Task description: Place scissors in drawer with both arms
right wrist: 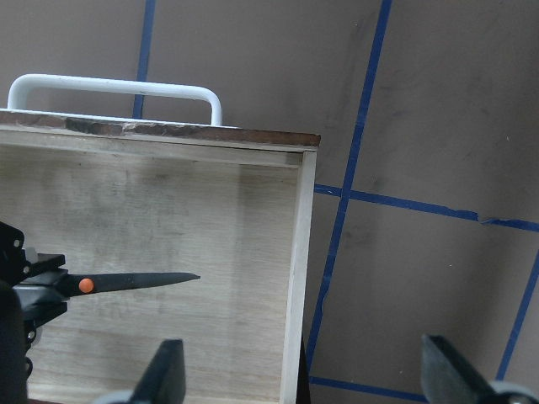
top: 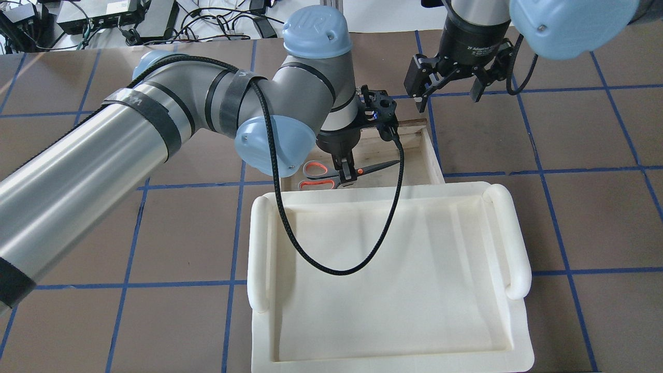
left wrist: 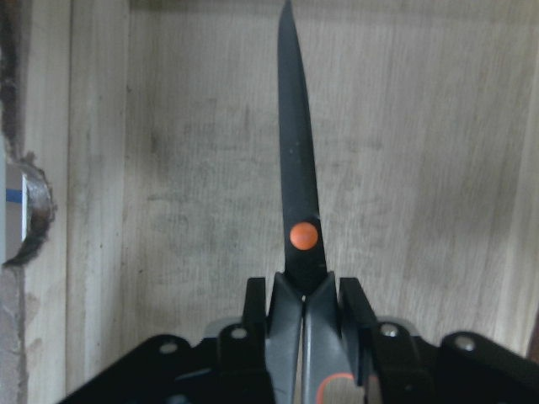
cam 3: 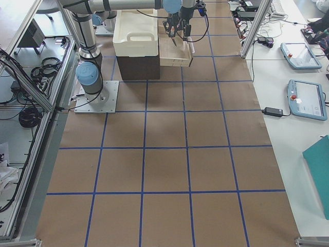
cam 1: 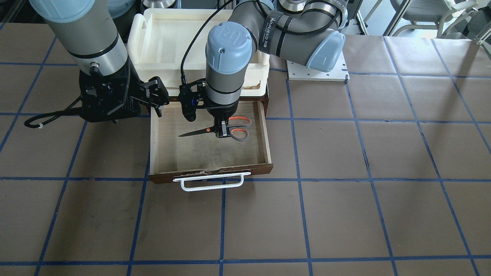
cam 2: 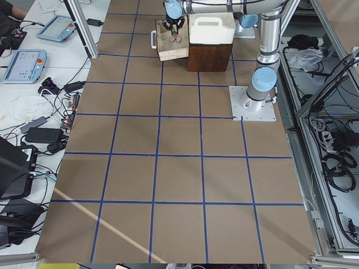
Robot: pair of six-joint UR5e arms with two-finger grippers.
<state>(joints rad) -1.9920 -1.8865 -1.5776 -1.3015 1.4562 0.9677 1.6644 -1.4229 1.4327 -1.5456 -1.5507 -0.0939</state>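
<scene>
The scissors [cam 1: 234,127] lie level inside the open drawer [cam 1: 267,142], close over its pale floor, blades pointing to the view's left. My left gripper [cam 1: 221,133] is shut on the scissors just behind the orange pivot. The left wrist view shows the fingers [left wrist: 354,307] clamped on the scissors [left wrist: 299,194]. In the overhead view my left gripper [top: 347,177] holds the scissors [top: 318,170] over the drawer [top: 433,155]. My right gripper [top: 448,93] is open and empty beside the drawer's side wall [right wrist: 299,278]. The white handle [cam 1: 211,181] sits on the drawer's front.
A cream-white padded tray [top: 388,290] sits on top of the dark-brown cabinet [cam 2: 210,56] behind the drawer. The left arm's black cable [top: 331,267] hangs over the tray. Brown table with blue tape lines [cam 1: 345,214] spreads around. Operator desks line the far side.
</scene>
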